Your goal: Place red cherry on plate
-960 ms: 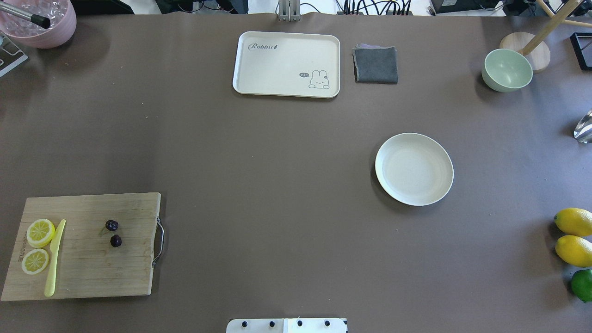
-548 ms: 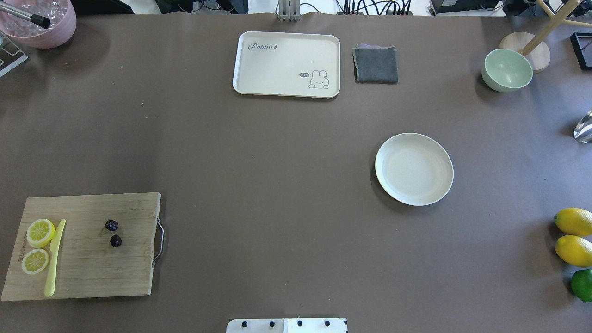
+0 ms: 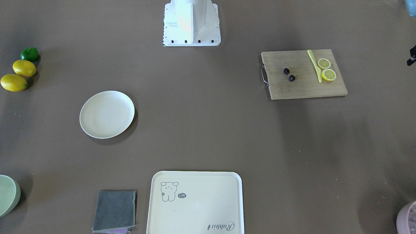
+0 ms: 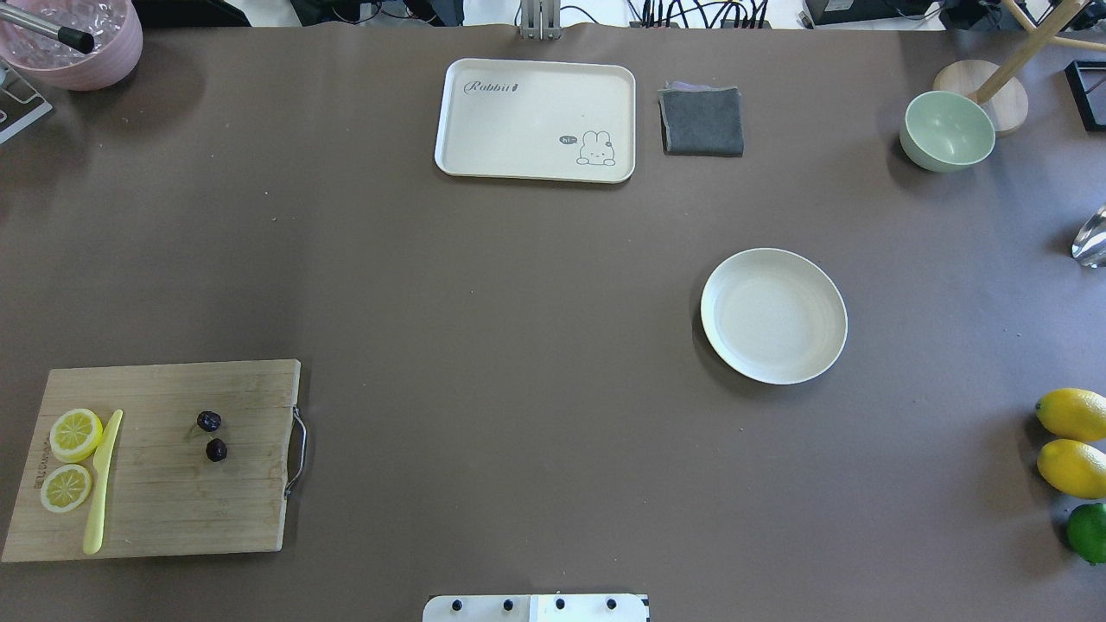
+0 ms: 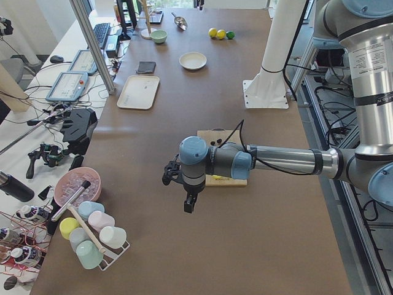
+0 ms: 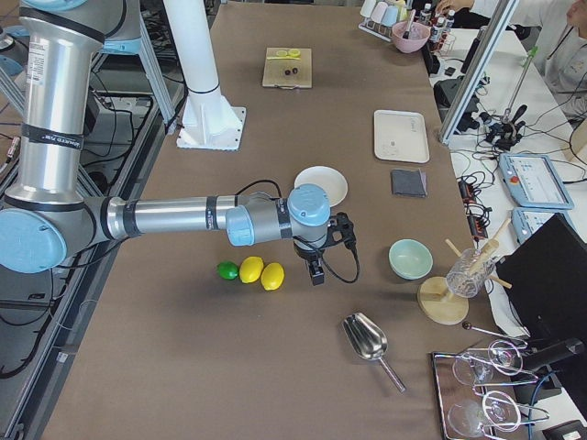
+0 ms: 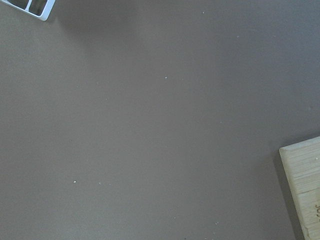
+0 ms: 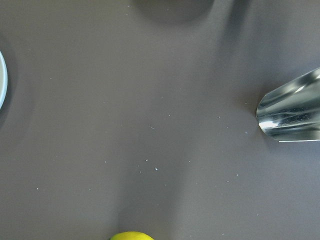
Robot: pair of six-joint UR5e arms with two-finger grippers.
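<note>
The red cherry (image 4: pixel 208 422) is a pair of tiny dark round fruits lying on a wooden cutting board (image 4: pixel 173 501) at the near left of the table, also seen in the front view as the cherry (image 3: pixel 286 71). The cream-white plate (image 4: pixel 773 315) stands bare on the right half of the table. My left gripper (image 5: pixel 189 203) shows only in the left side view, hovering over the table past the board's outer end. My right gripper (image 6: pixel 316 273) shows in the right side view and at the top edge of the left side view, next to the lemons and short of the plate (image 6: pixel 323 180). I cannot tell whether either is open or shut.
Two lemon slices (image 4: pixel 73 434) and a yellow knife (image 4: pixel 102 484) share the board. A bunny tray (image 4: pixel 536 119) and grey cloth (image 4: pixel 702 121) lie at the far side. A green bowl (image 4: pixel 947 131), a metal scoop (image 8: pixel 292 112), two lemons (image 4: pixel 1071 415) and a lime (image 4: pixel 1087 531) line the right edge.
</note>
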